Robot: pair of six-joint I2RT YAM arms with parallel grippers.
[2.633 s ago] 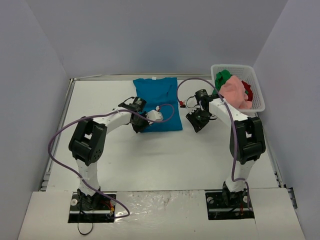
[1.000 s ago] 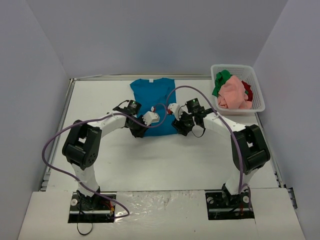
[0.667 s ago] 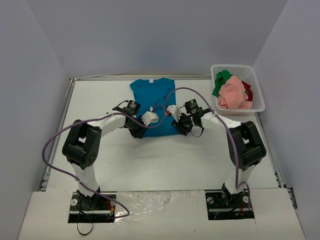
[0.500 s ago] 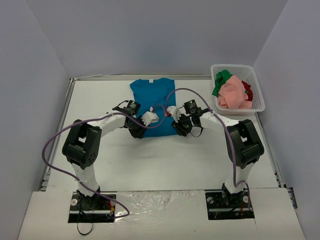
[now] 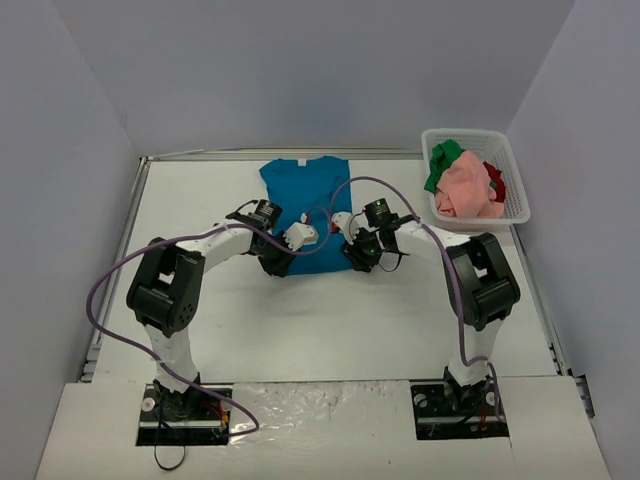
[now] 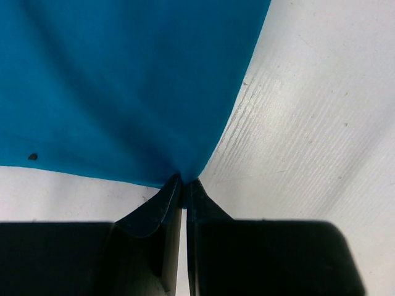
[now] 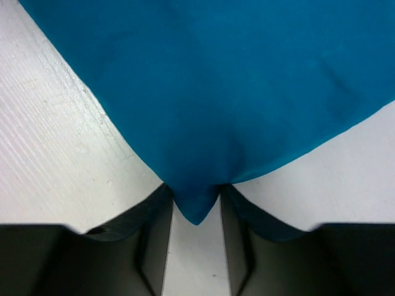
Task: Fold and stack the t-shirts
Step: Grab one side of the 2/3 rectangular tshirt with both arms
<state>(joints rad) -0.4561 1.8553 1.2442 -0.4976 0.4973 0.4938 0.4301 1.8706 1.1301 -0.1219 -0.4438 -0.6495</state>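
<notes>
Pinching the near-left hem corner of the teal-blue t-shirt with my left gripper clamped tight, my right gripper straddling the near-right corner, whether it grips I cannot tell, shirt flat on table, 3 shirts in basket

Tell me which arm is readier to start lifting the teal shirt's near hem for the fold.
Left. The left gripper is shut on the teal shirt corner; the right gripper has its corner between fingers not yet closed.

t-shirts: 4 | basket: 1 | arms: 2
</notes>
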